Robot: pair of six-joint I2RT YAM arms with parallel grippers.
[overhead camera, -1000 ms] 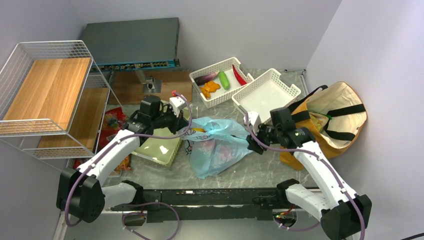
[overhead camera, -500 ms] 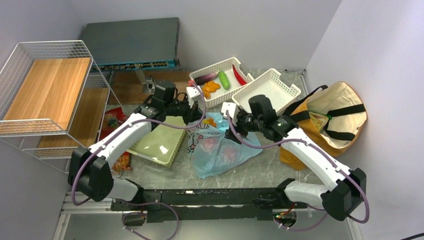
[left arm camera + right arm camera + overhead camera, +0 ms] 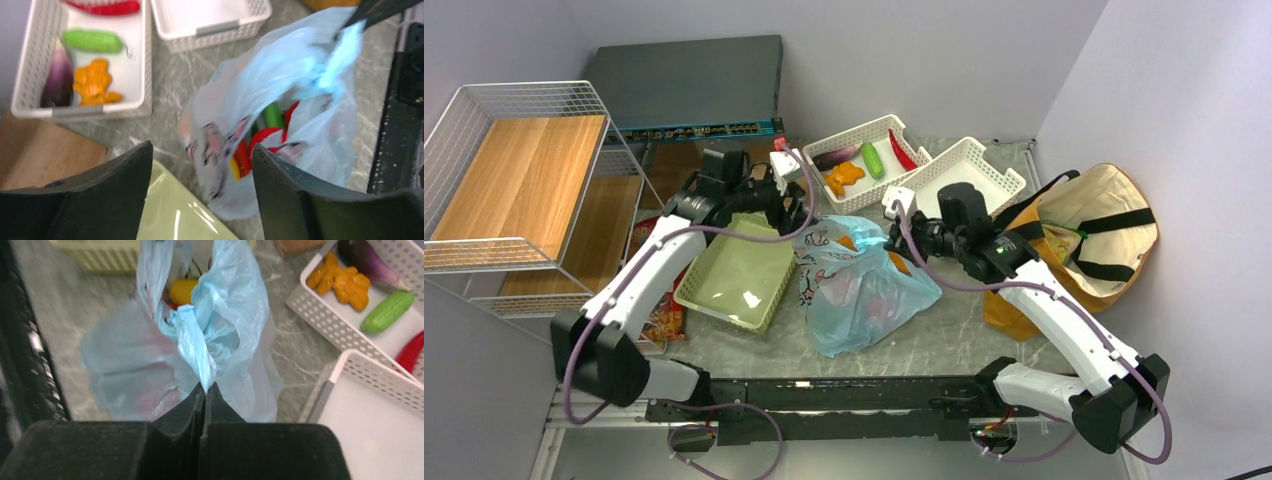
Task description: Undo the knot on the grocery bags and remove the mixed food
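Lying on grey marble tabletop (image 3: 964, 335), blue bag (image 3: 864, 290), wire shelf (image 3: 514, 170), lilac walls (image 3: 924, 60)

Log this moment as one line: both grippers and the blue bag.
left gripper: open, empty | right gripper: shut on blue bag handle | bag mouth: open | food: inside bag

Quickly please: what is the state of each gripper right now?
Left gripper: open, holding nothing.
Right gripper: closed on a bunched piece of the light-blue plastic bag.
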